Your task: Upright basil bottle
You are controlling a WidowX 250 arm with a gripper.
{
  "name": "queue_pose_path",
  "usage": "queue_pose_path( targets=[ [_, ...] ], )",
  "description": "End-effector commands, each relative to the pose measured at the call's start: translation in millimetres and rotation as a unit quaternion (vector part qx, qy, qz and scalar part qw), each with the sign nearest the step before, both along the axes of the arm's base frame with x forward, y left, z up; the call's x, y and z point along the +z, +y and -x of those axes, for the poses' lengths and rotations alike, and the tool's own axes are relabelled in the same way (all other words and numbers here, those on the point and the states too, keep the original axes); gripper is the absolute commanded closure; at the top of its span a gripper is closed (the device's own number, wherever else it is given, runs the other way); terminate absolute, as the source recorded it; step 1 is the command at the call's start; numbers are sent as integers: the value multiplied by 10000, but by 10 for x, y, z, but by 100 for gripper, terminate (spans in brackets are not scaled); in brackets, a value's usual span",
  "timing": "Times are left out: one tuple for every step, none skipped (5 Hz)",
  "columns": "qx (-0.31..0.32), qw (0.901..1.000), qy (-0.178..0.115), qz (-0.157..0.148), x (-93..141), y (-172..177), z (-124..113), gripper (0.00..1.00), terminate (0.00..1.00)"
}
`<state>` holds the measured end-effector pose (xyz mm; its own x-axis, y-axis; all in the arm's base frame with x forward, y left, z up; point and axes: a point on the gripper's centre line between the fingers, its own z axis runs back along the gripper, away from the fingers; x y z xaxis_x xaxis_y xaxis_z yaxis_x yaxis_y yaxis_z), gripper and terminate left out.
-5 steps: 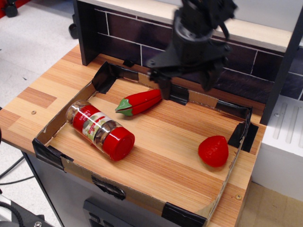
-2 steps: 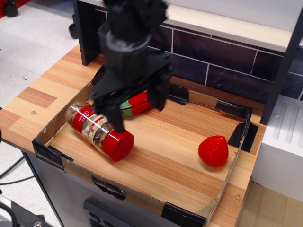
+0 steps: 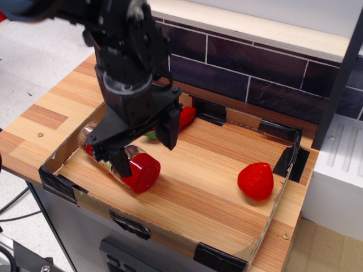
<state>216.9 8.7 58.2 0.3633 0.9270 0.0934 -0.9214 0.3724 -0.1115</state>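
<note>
Black and bulky, the end effector (image 3: 145, 150) hangs low over the left side of the worktop (image 3: 51, 107), its two fingers spread wide and empty. The left finger (image 3: 120, 163) sits right at the basil bottle (image 3: 126, 165); the right one stands clear of it, toward the middle of the cardboard tray (image 3: 261, 238).

That bottle lies on its side near the tray's left wall, red cap pointing to the near right, the glass body mostly hidden behind the end effector.

To do this well, I judge the fingers should straddle the body just behind the cap, squarely across it, and close firmly before any tilt, since a round jar will roll. The chili pepper toy (image 3: 187, 115) lies just beyond; the strawberry toy (image 3: 256, 181) is well apart to the right.
</note>
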Motion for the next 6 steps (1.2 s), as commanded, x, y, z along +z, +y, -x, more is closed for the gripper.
queue_pose_path(
  targets=[
    [185,9997,-11,-182,-130,-53,-56,0,0],
    [383,9991,-6,-166,-185,-43,-78,0,0],
    [458,9988,28,-172,-226,-48,-83,0,0],
    [497,9986,110,-156,-301,-73,-75,0,0],
    [560,9982,120,-185,-345,-75,-71,0,0],
    [407,9989,216,-103,-368,-94,-50,0,0]
  ],
)
